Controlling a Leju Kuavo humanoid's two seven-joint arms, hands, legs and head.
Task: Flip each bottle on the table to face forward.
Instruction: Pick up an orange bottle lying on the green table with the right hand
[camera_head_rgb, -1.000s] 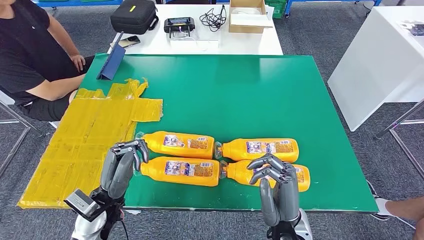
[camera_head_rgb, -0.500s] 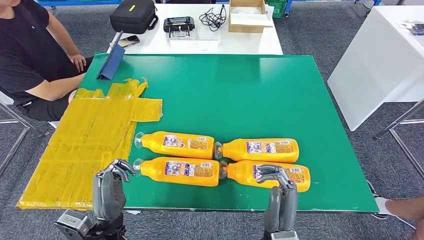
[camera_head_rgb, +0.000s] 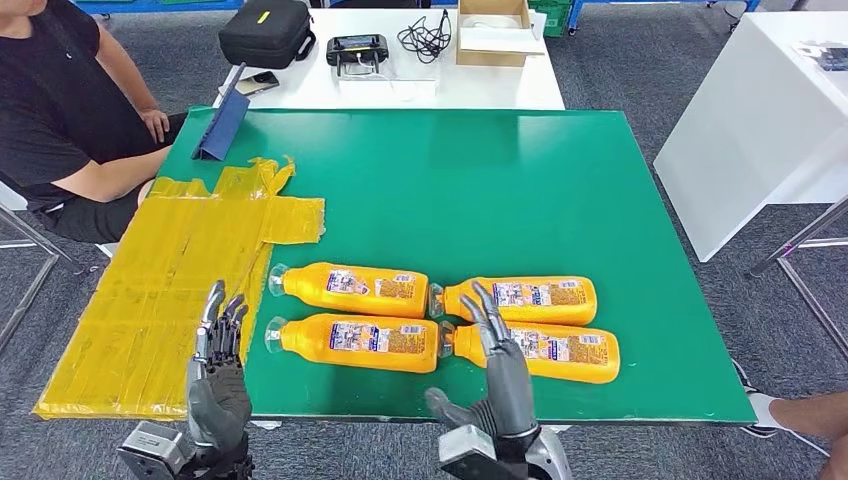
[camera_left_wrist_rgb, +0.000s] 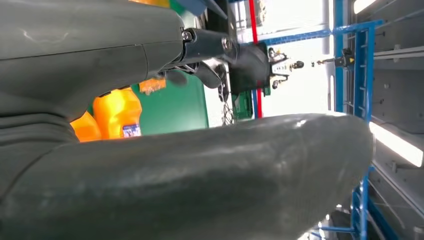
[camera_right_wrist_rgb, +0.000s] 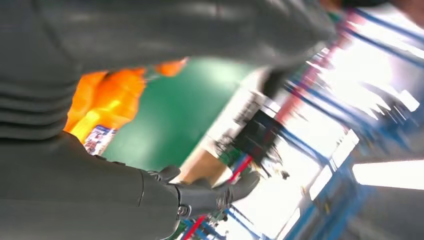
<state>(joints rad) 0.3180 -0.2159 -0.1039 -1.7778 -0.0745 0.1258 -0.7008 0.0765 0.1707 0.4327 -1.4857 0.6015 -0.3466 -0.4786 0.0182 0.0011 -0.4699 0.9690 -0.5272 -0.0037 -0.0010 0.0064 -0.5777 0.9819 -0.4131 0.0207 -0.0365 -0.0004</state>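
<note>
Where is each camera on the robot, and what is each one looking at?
Head view: high on the body, looking down at the green table with four orange plastic bottles; the left hand and right hand rise from below.
Left wrist view: behind the left hand, looking across the table at an orange bottle.
Right wrist view: behind the right hand, blurred, with an orange bottle.
All views share bottles and green table.

Bottle labels – printed text too small to read; nothing legible.

A lab: green worktable, white benches, blue racking.
</note>
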